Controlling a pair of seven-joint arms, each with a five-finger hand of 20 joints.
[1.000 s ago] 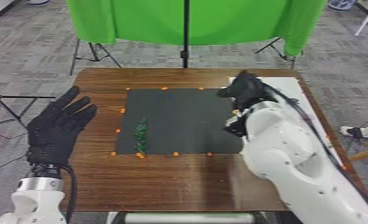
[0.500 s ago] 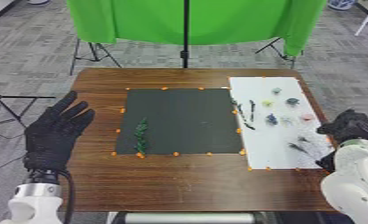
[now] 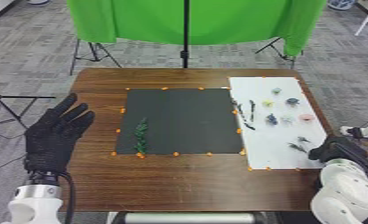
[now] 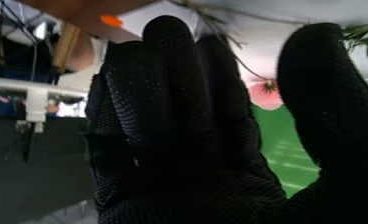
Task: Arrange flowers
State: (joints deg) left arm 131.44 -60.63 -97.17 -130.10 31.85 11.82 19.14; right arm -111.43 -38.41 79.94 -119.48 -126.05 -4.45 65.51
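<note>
R hand [image 3: 337, 149] by white sheet [image 3: 269, 157], fingers together, thumb out; L hand [image 3: 52, 137] spread; green sprig [image 3: 140, 136] on blk sheet [image 3: 182, 120].

The head camera faces forward and down onto the bench [image 3: 180, 187] from above. The right wrist camera looks at close range along the right hand [image 3: 337, 148]. Both views cover this hand, the pink flower [image 3: 307, 117] and the green cloth [image 3: 132, 22].
</note>
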